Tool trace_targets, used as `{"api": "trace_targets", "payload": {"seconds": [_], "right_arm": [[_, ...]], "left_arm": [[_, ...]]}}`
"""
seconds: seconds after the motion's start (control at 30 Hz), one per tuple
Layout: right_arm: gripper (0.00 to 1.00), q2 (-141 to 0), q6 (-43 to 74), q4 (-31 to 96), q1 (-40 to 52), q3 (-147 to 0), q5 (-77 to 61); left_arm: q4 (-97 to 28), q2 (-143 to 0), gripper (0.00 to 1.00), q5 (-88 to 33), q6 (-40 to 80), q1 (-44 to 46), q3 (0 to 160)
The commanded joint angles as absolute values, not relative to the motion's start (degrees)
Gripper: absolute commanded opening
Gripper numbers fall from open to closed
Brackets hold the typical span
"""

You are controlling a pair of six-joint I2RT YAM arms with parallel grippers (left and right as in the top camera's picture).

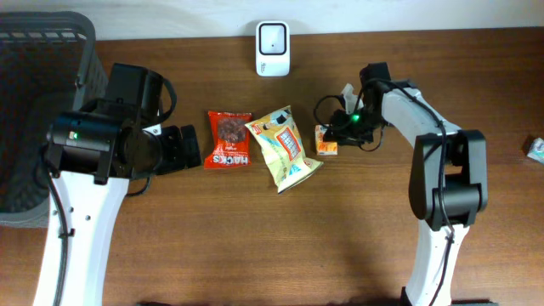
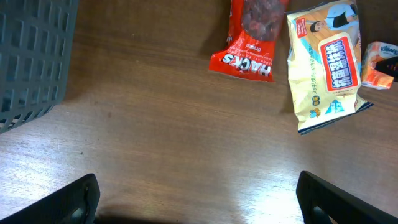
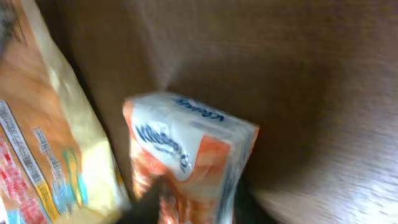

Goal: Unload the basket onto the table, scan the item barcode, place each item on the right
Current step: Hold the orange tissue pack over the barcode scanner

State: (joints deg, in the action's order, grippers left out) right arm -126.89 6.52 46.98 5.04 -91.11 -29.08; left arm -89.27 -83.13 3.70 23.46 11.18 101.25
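Observation:
A small orange and white tissue pack [image 1: 326, 140] lies on the wooden table, right of a yellow snack bag [image 1: 286, 147] and a red HACKS bag [image 1: 229, 138]. My right gripper [image 1: 342, 127] is down at the pack. In the blurred right wrist view its dark fingers are at both sides of the pack [image 3: 186, 149], and the gripper [image 3: 196, 208] is closing on it. The white scanner [image 1: 273, 48] stands at the back centre. My left gripper [image 1: 183, 146] hovers left of the red bag. It is open [image 2: 199, 202] over bare wood, holding nothing.
A dark grey basket [image 1: 34, 102] fills the far left of the table and shows in the left wrist view [image 2: 31, 56]. A small white packet [image 1: 535, 149] lies at the right edge. The yellow bag [image 3: 50, 143] lies close beside the pack.

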Motion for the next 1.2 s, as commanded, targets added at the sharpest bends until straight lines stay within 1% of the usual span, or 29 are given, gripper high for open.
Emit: {"api": "trace_targets", "payload": {"seconds": [0.0, 0.03, 0.13, 0.17, 0.2, 0.27, 0.37, 0.43, 0.53, 0.57, 0.6, 0.63, 0.67, 0.73, 0.77, 0.8, 0.83, 0.87, 0.93, 1.07, 1.1, 1.17], "right_arm": [[0.04, -127.11, 10.31, 45.80, 6.63, -88.92, -29.61], [0.04, -127.11, 11.42, 45.91, 6.35, -89.56, -31.03], [0.04, -127.07, 11.18, 48.66, 2.48, -95.96, -50.43], [0.04, -127.07, 9.93, 48.84, 0.62, -98.10, -60.58], [0.04, -127.07, 4.84, 48.82, -0.89, -99.22, -72.58], [0.04, -127.07, -5.56, 50.54, -2.35, -99.33, -87.90], [0.04, -127.07, -14.81, 55.59, -0.69, -99.33, -88.38], [0.04, -127.02, -24.14, 60.07, 3.05, -99.33, -88.79], [0.04, -127.02, -23.62, 57.54, 6.20, -99.33, -88.01], [0.04, -127.02, -21.17, 55.09, 6.42, -99.35, -87.22], [0.04, -127.02, -15.68, 51.53, 6.42, -99.74, -82.76], [0.04, -127.02, 4.73, 46.78, 6.85, -102.96, -57.49], [0.04, -127.02, 8.29, 46.85, 7.94, -106.78, -43.03], [0.04, -127.02, 13.39, 46.37, 10.94, -113.73, -18.33], [0.04, -127.02, 13.82, 45.01, 12.75, -116.60, -7.25], [0.04, -127.02, 13.80, 41.95, 14.72, -117.93, 2.90], [0.04, -127.09, 12.47, 35.99, 17.43, -117.97, 15.18], [0.04, -128.25, 8.05, 30.02, 19.90, -117.97, 23.68], [0.04, -130.96, -1.96, 19.92, 23.03, -117.97, 25.56], [0.04, -136.27, -4.60, 6.98, 25.56, -117.97, 25.15], [0.04, -137.43, -7.25, 4.54, 25.61, -117.97, 24.38], [0.04, -140.29, -17.32, -0.97, 25.61, -117.97, 23.77]], "left_arm": [[-89.19, -82.91, 0.99, 4.34, 23.99, 11.07, 101.49], [-89.19, -82.91, 0.99, 4.34, 23.99, 11.07, 101.49], [-89.19, -82.91, 0.99, 4.34, 23.99, 11.07, 101.49], [-89.19, -82.91, 0.99, 4.34, 23.99, 11.07, 101.49], [-89.19, -82.91, 0.99, 4.34, 23.99, 11.07, 101.49], [-89.19, -82.91, 0.99, 4.34, 23.99, 11.07, 101.49], [-89.19, -82.91, 0.99, 4.34, 23.99, 11.07, 101.49], [-89.19, -82.91, 0.99, 4.34, 23.99, 11.07, 101.49], [-89.19, -82.91, 0.99, 4.34, 23.99, 11.07, 101.49], [-89.19, -82.91, 0.99, 4.34, 23.99, 11.07, 101.49], [-89.19, -82.91, 0.99, 4.34, 23.99, 11.07, 101.49], [-89.19, -82.91, 0.99, 4.34, 23.99, 11.07, 101.49], [-89.19, -82.91, 0.99, 4.34, 23.99, 11.07, 101.49], [-89.19, -82.91, 0.99, 4.34, 23.99, 11.07, 101.49], [-89.19, -82.91, 0.99, 4.32, 23.99, 11.07, 101.49], [-89.19, -82.91, 0.99, 4.34, 23.99, 11.07, 101.49], [-89.19, -82.91, 0.99, 4.34, 23.99, 11.07, 101.49], [-89.19, -82.91, 0.99, 4.34, 23.99, 11.07, 101.49], [-89.19, -82.91, 0.99, 4.34, 23.99, 11.07, 101.49], [-89.19, -82.91, 0.99, 4.34, 23.99, 11.07, 101.49], [-89.19, -82.91, 0.99, 4.34, 23.99, 11.07, 101.49], [-89.19, -82.91, 0.99, 4.34, 23.99, 11.07, 101.49]]}}
